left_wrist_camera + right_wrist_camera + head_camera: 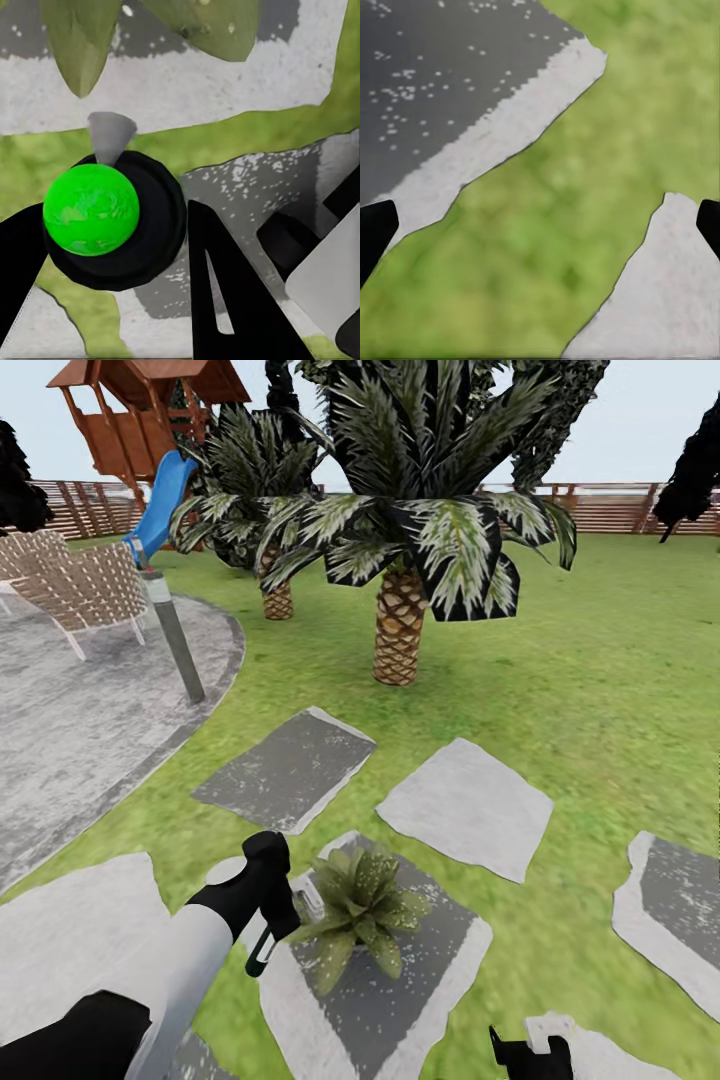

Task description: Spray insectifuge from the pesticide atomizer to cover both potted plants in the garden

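Note:
A potted plant (360,912), a low rosette of speckled green leaves, sits on a grey stepping stone (400,1000) in the garden lawn. My left gripper (280,918) hangs just beside its leaves and is shut on the pesticide atomizer (305,900). The gripper's dark slotted finger points down. In the left wrist view the atomizer (91,210) shows as a green ball on a black round body between my black fingers (225,300). Its grey nozzle (111,135) points at the plant's leaves (79,45). My right gripper (530,1050) is open, low over grass and stone edges (480,157).
Two scaly-trunked palms (400,625) stand ahead on the lawn. The round paved patio (70,720) lies to the left with a wicker chair (70,585) and a grey post (175,635). More stepping stones (465,805) lie around. A wooden fence (620,510) and a playset with slide (160,505) are behind.

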